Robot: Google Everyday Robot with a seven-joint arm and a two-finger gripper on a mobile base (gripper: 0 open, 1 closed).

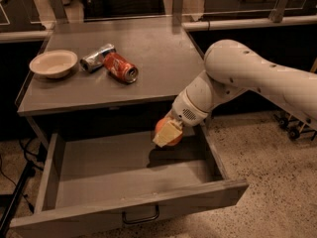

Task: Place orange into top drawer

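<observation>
Gripper (167,133) pinching small round orange (160,125) over open wide grey metal top drawer (47,177).
Pale fingers clamp the orange on both sides; it hangs low over the drawer's right-rear part, shadow on the floor beside it, can't tell if touching. White arm comes in from the right. On grey tabletop (158,58): cream bowl (53,63) at left, crushed silver can (97,57) just beside red soda can (120,67), lying on its side.
</observation>
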